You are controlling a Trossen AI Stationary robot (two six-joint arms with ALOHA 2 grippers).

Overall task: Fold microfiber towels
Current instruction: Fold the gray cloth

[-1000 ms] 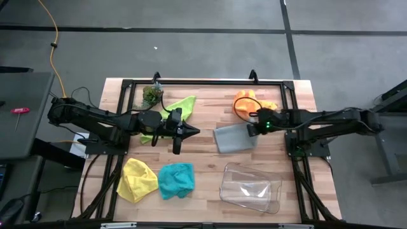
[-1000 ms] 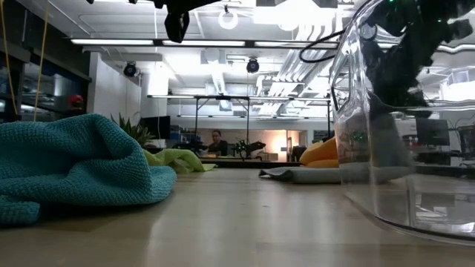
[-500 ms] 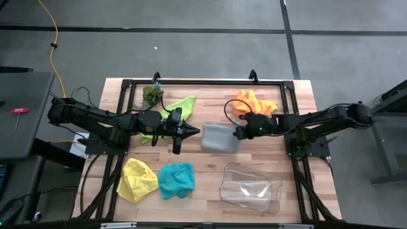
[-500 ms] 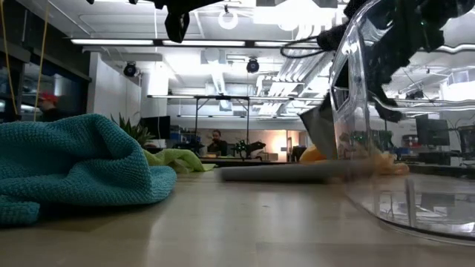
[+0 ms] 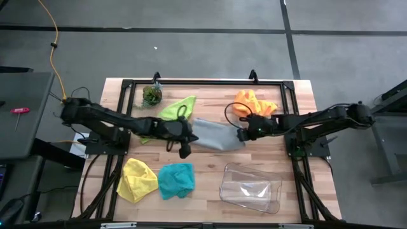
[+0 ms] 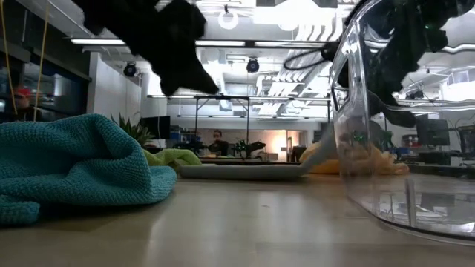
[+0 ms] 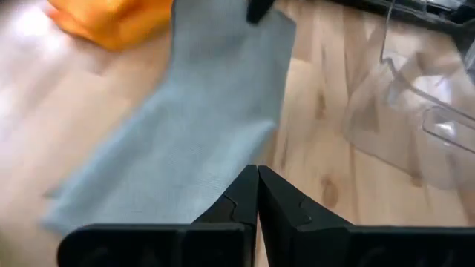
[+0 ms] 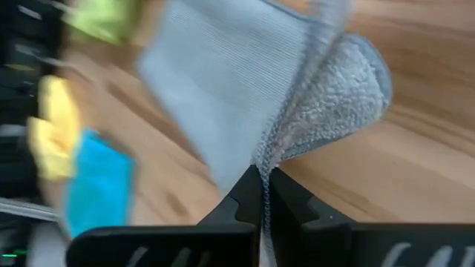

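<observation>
The grey towel [image 5: 215, 135] is found at mid-surface, between the two arms, with the fold judged to be at its first stage. Its right edge is pinched in the clenched right claw [image 5: 242, 134] and raised off the wooden surface [image 5: 299, 184]. The left claw [image 5: 185, 151] is clenched on nothing and is positioned at the towel's left end.

The next move is judged to require the left end to be brought over toward the right by the left claw, the right claw holding the right edge.

The pinch is confirmed only in the right wrist view, where cloth [image 8: 312, 96] is seen caught between the fingers. From the low view, the towel [image 6: 245, 171] is seen lying mostly flat. The overall layout is given only by the high view: lime towel [image 5: 176, 107] and orange towel [image 5: 253, 102] on the far side, yellow towel [image 5: 138, 179], teal towel [image 5: 176, 180] and clear tray [image 5: 250, 188] near.
</observation>
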